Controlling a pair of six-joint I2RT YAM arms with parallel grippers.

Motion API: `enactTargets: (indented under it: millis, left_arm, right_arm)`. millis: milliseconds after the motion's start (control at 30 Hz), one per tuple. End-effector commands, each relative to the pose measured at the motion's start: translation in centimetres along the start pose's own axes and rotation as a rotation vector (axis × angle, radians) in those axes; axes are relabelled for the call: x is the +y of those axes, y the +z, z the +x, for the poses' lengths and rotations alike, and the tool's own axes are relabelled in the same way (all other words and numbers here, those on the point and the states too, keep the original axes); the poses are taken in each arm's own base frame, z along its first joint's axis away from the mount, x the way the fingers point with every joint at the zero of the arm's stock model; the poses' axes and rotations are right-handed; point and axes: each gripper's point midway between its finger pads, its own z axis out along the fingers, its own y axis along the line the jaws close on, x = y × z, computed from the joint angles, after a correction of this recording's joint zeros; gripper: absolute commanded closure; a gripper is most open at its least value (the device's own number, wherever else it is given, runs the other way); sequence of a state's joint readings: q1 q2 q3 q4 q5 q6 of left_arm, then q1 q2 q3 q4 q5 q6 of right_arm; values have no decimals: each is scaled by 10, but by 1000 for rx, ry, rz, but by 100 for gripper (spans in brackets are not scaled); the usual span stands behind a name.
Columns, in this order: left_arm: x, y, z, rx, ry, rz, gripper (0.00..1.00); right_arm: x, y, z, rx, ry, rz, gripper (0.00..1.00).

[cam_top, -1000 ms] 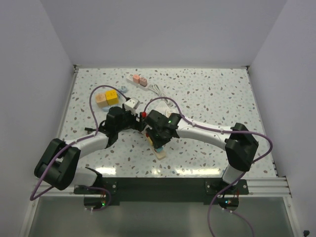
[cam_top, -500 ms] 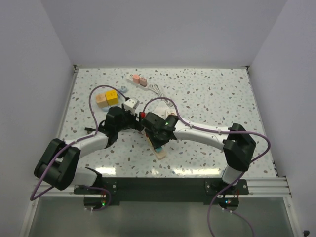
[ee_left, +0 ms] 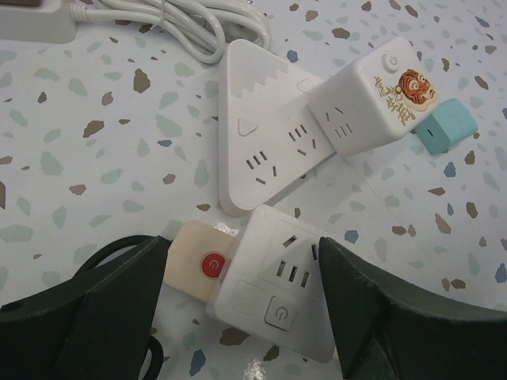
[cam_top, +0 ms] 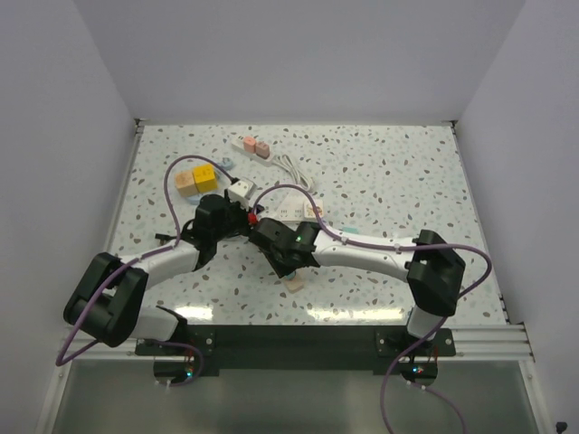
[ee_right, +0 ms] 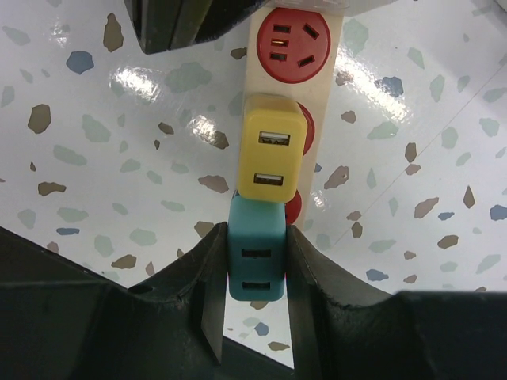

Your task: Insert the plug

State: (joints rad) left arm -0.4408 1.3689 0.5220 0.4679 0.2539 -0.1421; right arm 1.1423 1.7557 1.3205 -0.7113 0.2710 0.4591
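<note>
At the near edge of the speckled surface (cam_top: 380, 181) both arm bases stand, and the arms lean in toward the middle. The near end of the cream power strip (cam_top: 294, 283) juts out from under the right arm.

The right claw (ee_right: 255, 273) is clamped on the teal plug (ee_right: 256, 253), one dark finger (ee_right: 207, 277) flat against each side. The plug sits over the strip, end to end against the yellow adapter (ee_right: 272, 154), which stands on one of the strip's red sockets. Whether the teal plug's pins are in a socket cannot be told. Beyond the yellow adapter a free red socket (ee_right: 299, 36) shows.

At the strip's far end the left claw (ee_left: 242, 253) has its fingers well apart, one each side of a white cube socket (ee_left: 277, 289) and the strip's red switch (ee_left: 211, 265). Whether they press on them cannot be told.

Just past that lies a white triangular strip (ee_left: 257, 142), a tiger-marked white cube (ee_left: 372, 95) touching its corner, and a small teal block (ee_left: 444, 131) beside the cube. A white cable (ee_left: 182, 24) coils behind.

Farther back sit a yellow cube (cam_top: 205, 177) and a peach cube (cam_top: 185, 183), then a white strip with pink plugs (cam_top: 253, 147) near the back wall.
</note>
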Motion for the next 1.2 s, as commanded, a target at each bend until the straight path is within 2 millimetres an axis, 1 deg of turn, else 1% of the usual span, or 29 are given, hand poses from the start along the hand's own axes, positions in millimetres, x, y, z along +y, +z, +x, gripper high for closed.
enactTargets:
  millis: [0, 233, 600, 733, 900, 1167]
  left_arm:
    - [-9, 4, -13, -22, 36, 40, 18]
    - [-10, 4, -13, -22, 37, 44, 18]
    - [-8, 6, -12, -16, 37, 39, 18]
    - [-8, 6, -12, -15, 37, 38, 18]
    - [-8, 5, -11, -14, 37, 37, 19]
    - [-9, 5, -12, -16, 37, 42, 19]
  right_arm:
    - [0, 29, 36, 102, -37, 21, 100]
    - [-9, 28, 58, 113, 4, 39, 100]
    - [-12, 21, 76, 104, 36, 51, 100]
    - [-12, 24, 82, 113, 32, 53, 100]
    - [-11, 27, 96, 133, 26, 50, 100]
    - [-19, 31, 114, 161, 23, 70, 100]
